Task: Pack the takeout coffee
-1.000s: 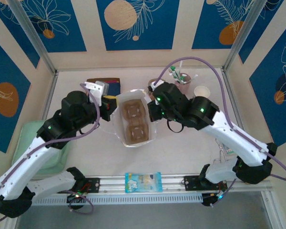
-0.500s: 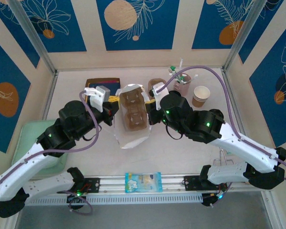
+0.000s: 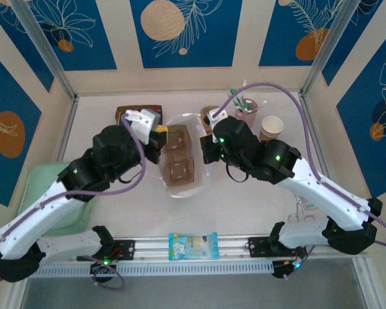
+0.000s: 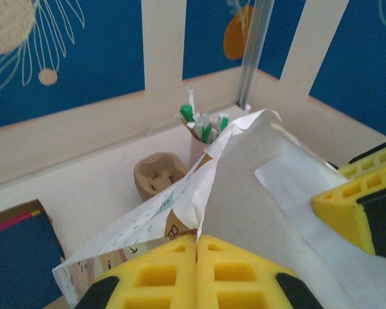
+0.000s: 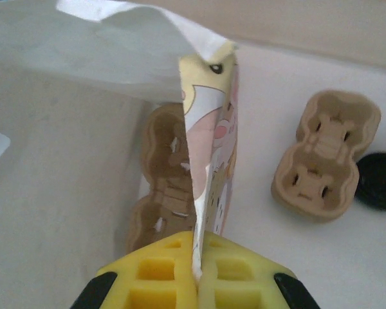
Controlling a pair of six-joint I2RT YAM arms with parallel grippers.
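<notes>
Top external: a white paper bag (image 3: 180,187) stands open at mid-table with a brown pulp cup carrier (image 3: 179,161) lying inside it. The left gripper (image 3: 159,136) is clamped on the bag's left rim and the right gripper (image 3: 203,143) on its right rim, and the mouth is spread between them. The takeout coffee cup (image 3: 272,127) stands upright on the table at the far right, outside the bag, well apart from both grippers and just right of the pink cup of stirrers (image 3: 245,111). A green tray (image 3: 35,187) sits at the left edge. Left wrist: the yellow fingers (image 4: 161,267) meet, pinching the bag's printed edge; a second carrier (image 4: 159,176) rests on the table beyond. Right wrist: the yellow fingers (image 5: 161,270) are closed on the bag's edge, with one carrier inside the bag and the second carrier (image 5: 326,154) outside, to the right.
</notes>
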